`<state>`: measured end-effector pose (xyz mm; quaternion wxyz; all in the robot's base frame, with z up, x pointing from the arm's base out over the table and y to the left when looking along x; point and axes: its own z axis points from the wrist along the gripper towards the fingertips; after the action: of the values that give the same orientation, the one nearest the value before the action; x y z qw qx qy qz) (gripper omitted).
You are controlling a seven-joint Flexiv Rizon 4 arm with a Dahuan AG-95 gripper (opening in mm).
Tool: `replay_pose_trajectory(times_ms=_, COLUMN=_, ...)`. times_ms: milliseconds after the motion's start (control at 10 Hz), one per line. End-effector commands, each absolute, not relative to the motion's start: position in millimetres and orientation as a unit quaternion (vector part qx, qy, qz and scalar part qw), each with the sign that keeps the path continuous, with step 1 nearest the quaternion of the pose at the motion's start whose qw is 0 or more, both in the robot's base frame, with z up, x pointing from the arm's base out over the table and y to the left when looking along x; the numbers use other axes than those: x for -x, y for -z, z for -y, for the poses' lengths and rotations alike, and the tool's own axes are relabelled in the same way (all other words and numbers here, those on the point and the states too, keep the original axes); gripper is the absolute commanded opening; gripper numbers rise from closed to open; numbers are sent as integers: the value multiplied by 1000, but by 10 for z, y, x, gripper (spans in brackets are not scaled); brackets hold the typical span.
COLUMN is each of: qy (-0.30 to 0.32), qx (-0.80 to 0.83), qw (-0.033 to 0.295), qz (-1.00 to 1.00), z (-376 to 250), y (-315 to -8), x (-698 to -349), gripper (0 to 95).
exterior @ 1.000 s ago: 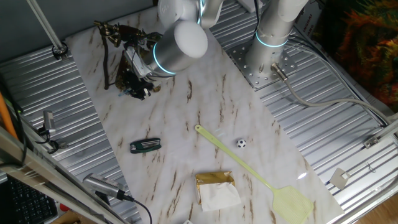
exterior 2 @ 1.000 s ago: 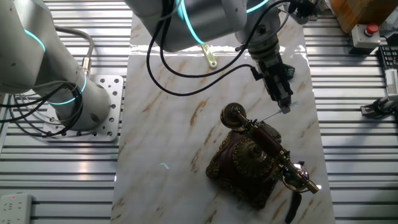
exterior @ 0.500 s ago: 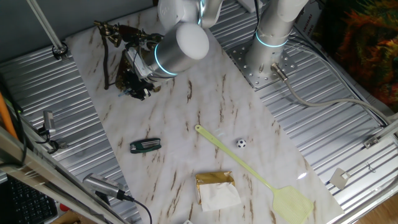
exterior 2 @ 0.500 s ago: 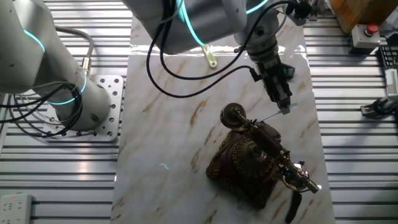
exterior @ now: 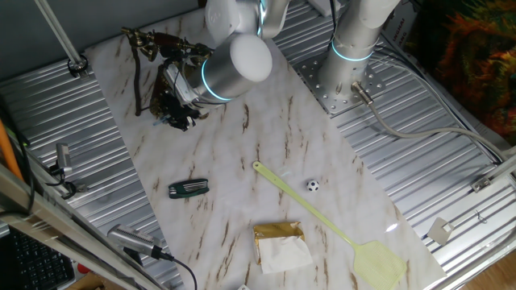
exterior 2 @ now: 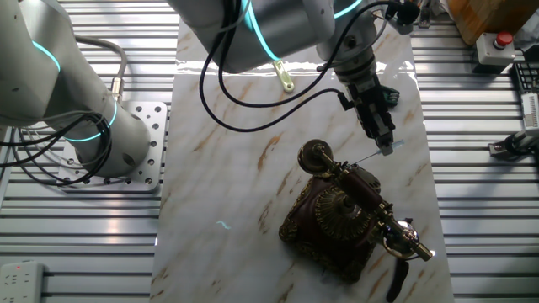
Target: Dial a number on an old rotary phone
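The gripper (exterior 2: 386, 145) is hovering just beside the old rotary phone (exterior 2: 347, 219), near one brass end of its handset (exterior 2: 364, 199); its fingers are nearly closed, gripping a thin rod. The phone is sitting on the marble tabletop (exterior 2: 244, 160). Farther off are lying a yellow fly swatter, a small ball (exterior: 312, 185) and a green tool (exterior: 188, 188).

Glossy brass and dark brown rotary phone (exterior 2: 345, 219) on smooth marble-patterned tabletop (exterior 2: 227, 168) beside ribbed metal.
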<state>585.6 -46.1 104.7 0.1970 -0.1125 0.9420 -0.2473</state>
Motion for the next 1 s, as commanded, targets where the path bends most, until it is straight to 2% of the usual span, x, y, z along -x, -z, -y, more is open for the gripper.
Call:
replay_pose_trajectory(times_ms=100, qy=249, qx=113, qw=194, qz=-942, z=465, y=-1040, x=-5851, gripper=0)
replay_pose_trajectory(times_ms=1000, qy=262, qx=104, qw=180, qz=-942, z=464, y=-1039, x=-5851, gripper=0)
